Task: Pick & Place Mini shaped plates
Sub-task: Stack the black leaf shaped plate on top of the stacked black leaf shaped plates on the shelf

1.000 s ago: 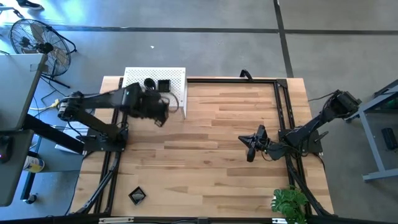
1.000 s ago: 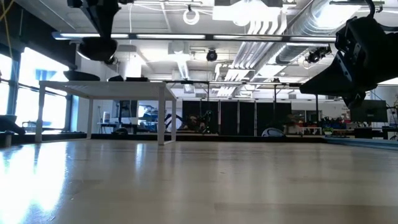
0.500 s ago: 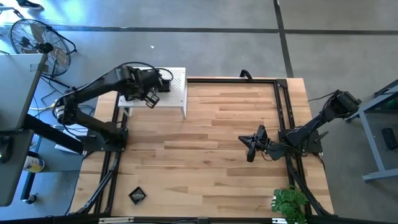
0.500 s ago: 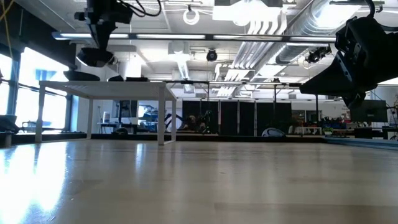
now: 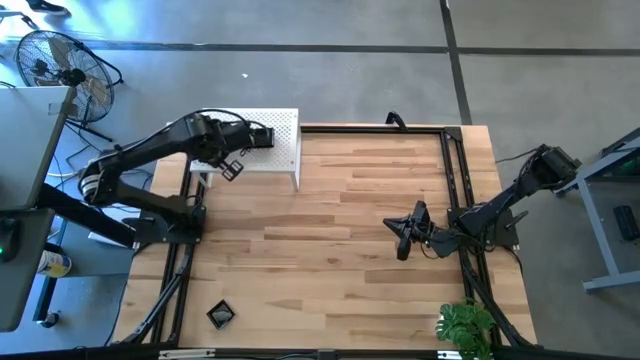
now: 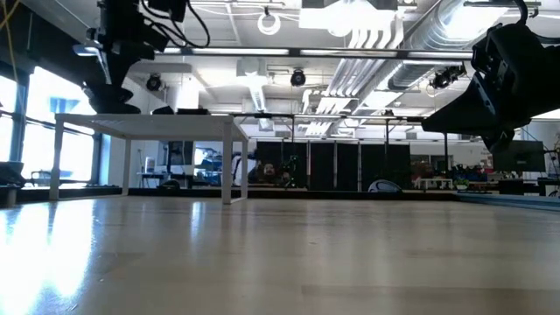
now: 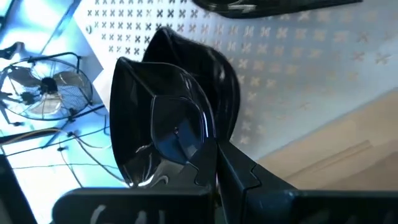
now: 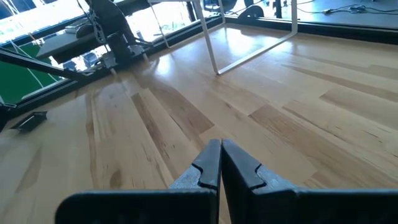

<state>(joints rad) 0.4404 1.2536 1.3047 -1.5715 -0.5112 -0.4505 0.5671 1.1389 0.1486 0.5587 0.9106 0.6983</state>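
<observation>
Glossy black ceramic is seen between the fingers of the left gripper (image 7: 208, 171): a small plate (image 7: 161, 134) with a rounded, slightly pointed outline and a shallow bowl is clamped by its edge, and bright reflections are shown on its smooth surface. It is held over the left part of the white stand (image 5: 285, 150), whose flat top is perforated with many small cross-shaped holes. On that top, another dark plate (image 5: 262, 138) is seen beside the left gripper (image 5: 232, 165). The stand is carried on thin white legs at the far left corner of the table (image 5: 350, 230), which is made of pale wooden strips with a visible grain. One more black plate (image 5: 220, 315), square in shape, lies alone near the front left edge of the table, well apart from the stand. The right gripper (image 5: 403, 243) rests low at the right side of the table, its two dark fingers (image 8: 214, 165) pressed together on nothing.
</observation>
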